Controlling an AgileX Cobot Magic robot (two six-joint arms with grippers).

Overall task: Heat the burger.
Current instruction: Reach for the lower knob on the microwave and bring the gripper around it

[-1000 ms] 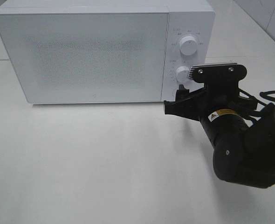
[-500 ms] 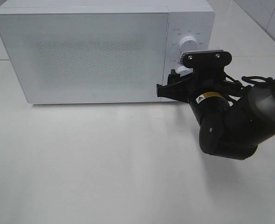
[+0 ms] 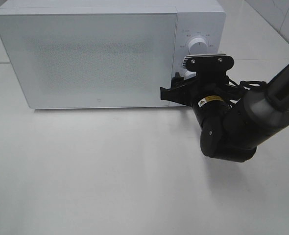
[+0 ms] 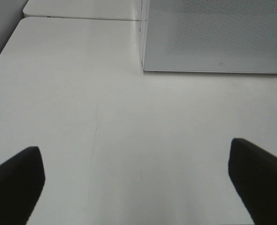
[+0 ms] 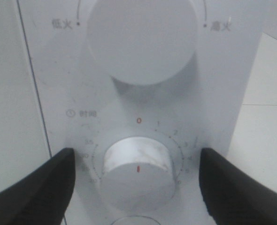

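A white microwave (image 3: pixel 100 54) stands at the far side of the white table (image 3: pixel 85 176), its door (image 3: pixel 85 56) closed flat and its speckled window showing nothing of the inside. The burger shows in none of the views, so where it lies cannot be told. On the control panel at the microwave's right end sit two round white knobs, the upper knob (image 3: pixel 198 43) above the lower knob (image 5: pixel 137 171). The right arm (image 3: pixel 232 127) reaches in from the right and points its black wrist at that panel. The right gripper (image 5: pixel 136 185) is close in front of the lower knob, with its two dark fingers (image 5: pixel 35 183) spread wide, one on each side of the knob and a clear gap of white panel between each finger and the knob's rim; it grips nothing. The knob's red tick lines up with the red 0 on the printed timer scale around it. The left gripper (image 4: pixel 137 180) hangs over bare table to the near left of the microwave, facing its near left corner from well apart; its fingers (image 4: pixel 14 183) stand at the widest spread, with only tabletop between them, and it holds nothing.
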